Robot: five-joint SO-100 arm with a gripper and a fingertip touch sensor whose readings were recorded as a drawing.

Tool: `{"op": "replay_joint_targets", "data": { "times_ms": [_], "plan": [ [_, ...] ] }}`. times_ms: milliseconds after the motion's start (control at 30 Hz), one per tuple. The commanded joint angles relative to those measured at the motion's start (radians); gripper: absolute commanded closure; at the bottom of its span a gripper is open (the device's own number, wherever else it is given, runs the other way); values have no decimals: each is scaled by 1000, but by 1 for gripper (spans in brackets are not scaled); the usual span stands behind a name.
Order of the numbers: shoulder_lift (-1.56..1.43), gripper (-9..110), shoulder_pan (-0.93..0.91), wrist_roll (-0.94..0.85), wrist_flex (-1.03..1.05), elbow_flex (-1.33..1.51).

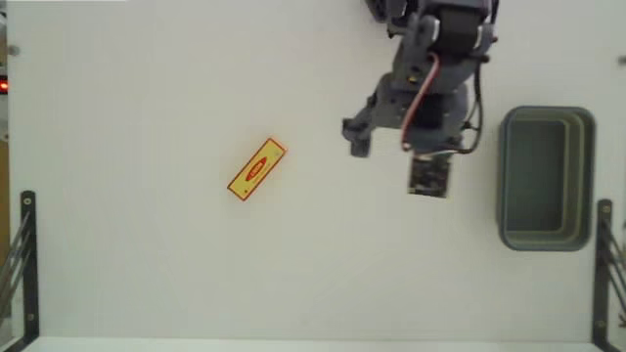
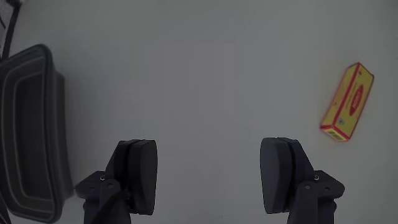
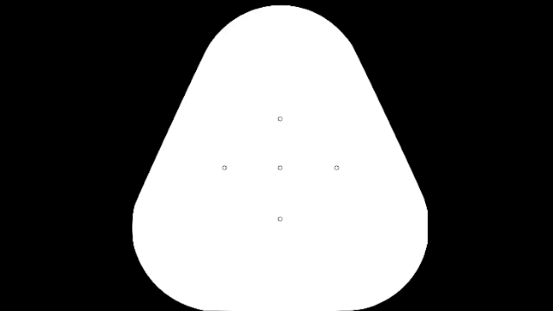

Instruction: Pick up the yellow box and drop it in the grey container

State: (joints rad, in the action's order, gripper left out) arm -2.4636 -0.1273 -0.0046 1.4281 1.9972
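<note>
Yellow box [image 1: 257,168] flat on the white table [image 1: 147,274], left of centre in the fixed view, turned diagonally, red oval mark facing up. Nothing touching it, nothing beside it. Probably left loose in the open like this so that fingers can come down on both long sides without obstruction.

Grey container [image 1: 547,179] at the far right of the same view, open side up, apparently empty, well apart from the box. Placed near the arm's base, most likely so that the drop needs only a short swing.

Gripper [image 2: 214,177] empty, its two dark fingers [image 2: 138,177] spread wide apart, only bare table between them in the wrist view. Seen there: box [image 2: 347,102] at the upper right, container [image 2: 31,130] at the left edge. So, pointing at a spot between the two, not yet at the box. Held wide presumably to be ready for the narrow side of the box.

Height of the fingers above the table hard to judge from these views; seemingly well raised, since no contact shows.

Judged step: the approach, with pick-up not yet begun. Next move likely calling for a swing toward the box and a wrist turn to match its diagonal, so that the jaws close across the short width. Possible risk: gripping along the long axis, or pushing the light box away on the smooth surface.
</note>
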Motion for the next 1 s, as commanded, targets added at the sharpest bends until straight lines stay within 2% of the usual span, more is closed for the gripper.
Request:
{"op": "replay_joint_targets", "data": {
  "times_ms": [0,967],
  "plan": [
    [-17,-9,-50,5,2,2],
    [-17,-9,-403,5,2,2]
  ]
}}
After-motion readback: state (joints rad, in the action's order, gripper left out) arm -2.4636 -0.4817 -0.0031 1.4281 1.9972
